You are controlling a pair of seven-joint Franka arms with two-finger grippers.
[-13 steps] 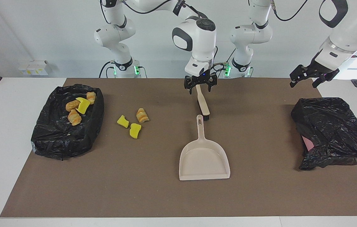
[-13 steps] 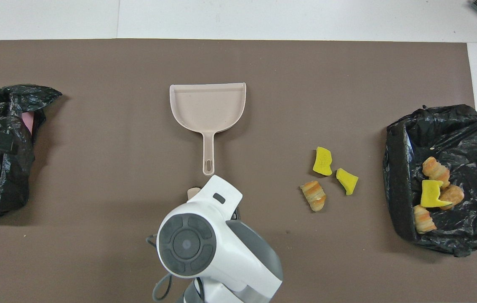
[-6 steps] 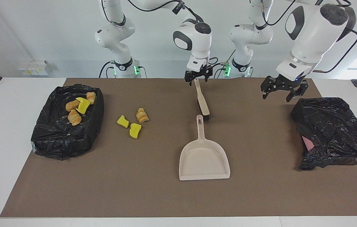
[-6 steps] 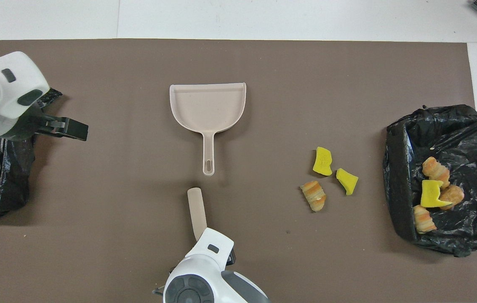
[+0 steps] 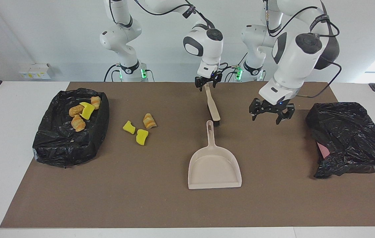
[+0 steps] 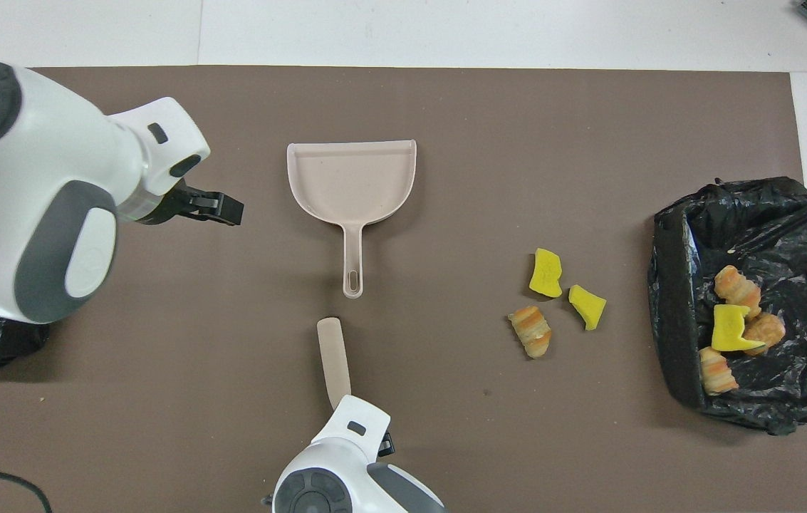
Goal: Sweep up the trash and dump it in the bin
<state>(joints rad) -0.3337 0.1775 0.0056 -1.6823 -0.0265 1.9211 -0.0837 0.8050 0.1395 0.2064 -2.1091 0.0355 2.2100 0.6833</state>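
Trash point(image 5: 140, 128) on mat, dustpan point(image 5: 214, 168) nearby

Table point(image 5: 5, 138) carries brown mat point(image 5: 161, 205).

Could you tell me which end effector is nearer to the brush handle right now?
Right. The right end effector sits at the brush handle's tip; the left end effector hovers over bare mat beside the dustpan.

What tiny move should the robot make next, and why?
Probably the left gripper should move over the dustpan handle. It hangs open and empty above the mat beside it, the right gripper is at the brush handle, and three scraps lie unswept.
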